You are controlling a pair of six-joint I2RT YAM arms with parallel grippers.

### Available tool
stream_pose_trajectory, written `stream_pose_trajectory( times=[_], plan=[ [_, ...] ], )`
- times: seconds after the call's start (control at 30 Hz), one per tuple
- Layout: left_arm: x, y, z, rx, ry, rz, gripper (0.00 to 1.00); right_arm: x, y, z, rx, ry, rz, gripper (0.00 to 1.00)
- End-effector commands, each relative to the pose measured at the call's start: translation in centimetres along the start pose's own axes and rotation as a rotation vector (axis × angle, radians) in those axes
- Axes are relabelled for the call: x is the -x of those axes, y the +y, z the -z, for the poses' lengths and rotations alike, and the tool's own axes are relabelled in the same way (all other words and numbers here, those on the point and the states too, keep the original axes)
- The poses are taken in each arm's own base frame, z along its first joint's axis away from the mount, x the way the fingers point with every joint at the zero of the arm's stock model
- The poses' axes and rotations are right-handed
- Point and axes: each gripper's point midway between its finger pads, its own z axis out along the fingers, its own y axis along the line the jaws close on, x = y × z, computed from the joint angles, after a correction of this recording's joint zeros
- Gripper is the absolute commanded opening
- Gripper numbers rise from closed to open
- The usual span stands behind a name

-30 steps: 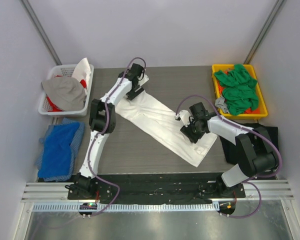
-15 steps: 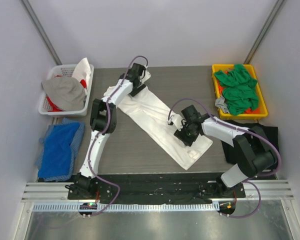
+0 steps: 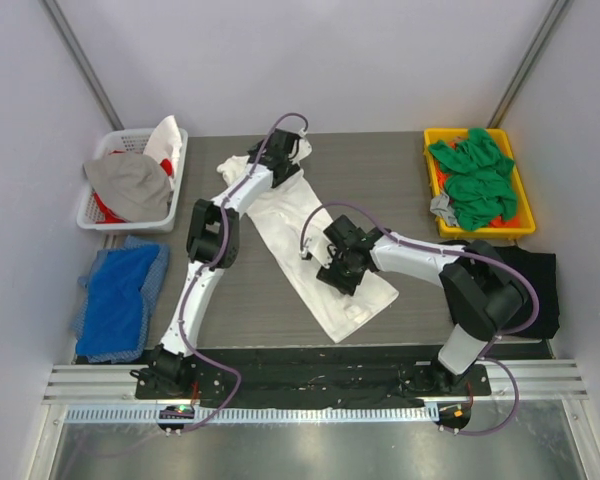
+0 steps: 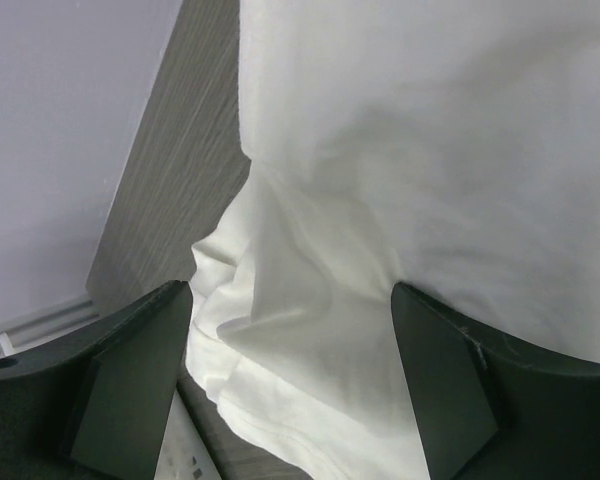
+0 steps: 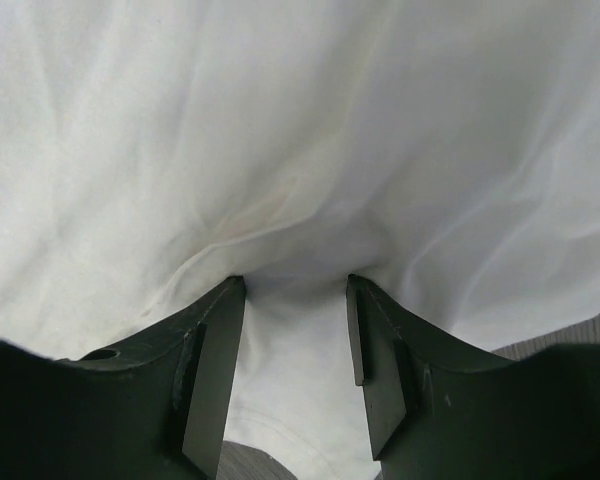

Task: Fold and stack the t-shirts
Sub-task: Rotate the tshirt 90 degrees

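The white t-shirt [image 3: 280, 215] lies folded into a long strip, slanting from the back middle of the table to the front middle. Its black print does not show. My left gripper [image 3: 288, 158] is open wide over the strip's far end, with bunched white cloth [image 4: 310, 330] between its fingers [image 4: 130, 380]. My right gripper [image 3: 332, 268] is open over the strip's near part. Its fingertips [image 5: 225, 300] press into puckered white cloth [image 5: 300, 150]. Green t-shirts [image 3: 475, 180] lie heaped in a yellow bin [image 3: 432, 135]. A black t-shirt [image 3: 535, 290] lies at the right edge.
A white basket [image 3: 105, 140] with grey, red and white cloth stands at the back left. Blue cloth [image 3: 120, 295] lies off the table's left side. The grey back wall [image 4: 60, 150] is close to the left gripper.
The right gripper has moved left and the white strip has slid with it. Its near end has swung toward the front middle and its far end toward the back.
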Motion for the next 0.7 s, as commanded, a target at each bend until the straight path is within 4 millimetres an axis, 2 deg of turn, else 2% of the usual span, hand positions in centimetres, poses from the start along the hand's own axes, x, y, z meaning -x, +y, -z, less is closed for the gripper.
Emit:
stream_pose_trajectory(
  times=[0.0,0.23,0.43,0.5,0.67],
  plan=[
    [1.3,-4.6,-2.2,-0.056,-0.062,-0.037,0.88,1.2,2.6,-2.3,0.067,0.004,0.015,0.54],
    [4.5,-4.2,-2.8,0.014,-0.156,-0.017,0.89,3.9,5.7,-2.4,0.107,-0.019,0.058,0.54],
    [5.8,-3.1,-3.1,0.076,-0.197,-0.001,0.93,5.1,8.0,-1.8,0.14,-0.036,0.111,0.55],
    [5.8,-3.3,-3.4,0.076,-0.199,-0.007,0.93,5.4,8.8,-1.8,0.149,-0.04,0.13,0.55],
    [7.0,-2.7,-3.0,0.101,-0.24,-0.009,0.94,6.6,10.2,-1.5,0.15,-0.065,0.182,0.54]
  ],
)
